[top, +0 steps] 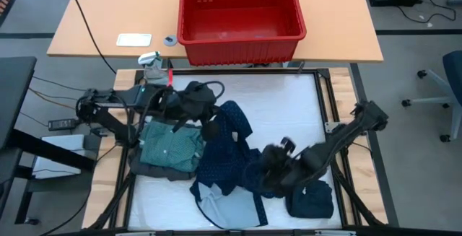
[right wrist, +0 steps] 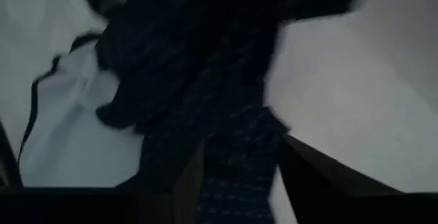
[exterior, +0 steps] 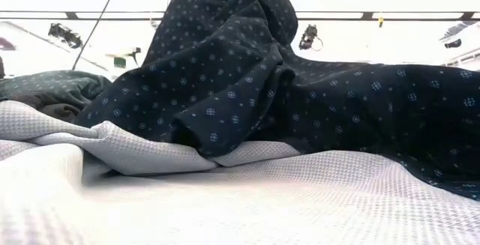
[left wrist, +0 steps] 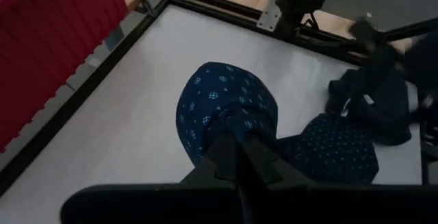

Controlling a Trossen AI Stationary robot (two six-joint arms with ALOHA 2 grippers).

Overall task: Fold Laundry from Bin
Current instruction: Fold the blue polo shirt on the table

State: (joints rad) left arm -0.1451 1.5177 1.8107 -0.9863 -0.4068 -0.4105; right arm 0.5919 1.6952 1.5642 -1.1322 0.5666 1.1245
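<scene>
The left gripper (left wrist: pixel 238 157) is pinched tight on a bunch of the navy dotted shirt (top: pixel 227 146), holding one end up off the white mat (top: pixel 289 106), so the cloth hangs down in a rounded hump just ahead of its fingers. The right gripper (top: pixel 273 169) is moving fast, well up over the other end of the same shirt; its fingers (right wrist: pixel 308 172) stand apart with dotted cloth running between them, and I judge they are not clamping it. The red bin (top: pixel 240 12) stands empty on the counter (top: pixel 108 12) well beyond both arms. The teal shirt (top: pixel 172 143) lies beside the left gripper on a dark grey piece (top: pixel 155 169), and a small dark bundle (top: pixel 312 200) rests to the right of the right gripper

The risk I see: with only one end held, the shirt may slide and bunch up, or drag across the teal shirt and rumple that pile. If the right gripper closes where it is, it could catch a double layer and twist the fold
</scene>
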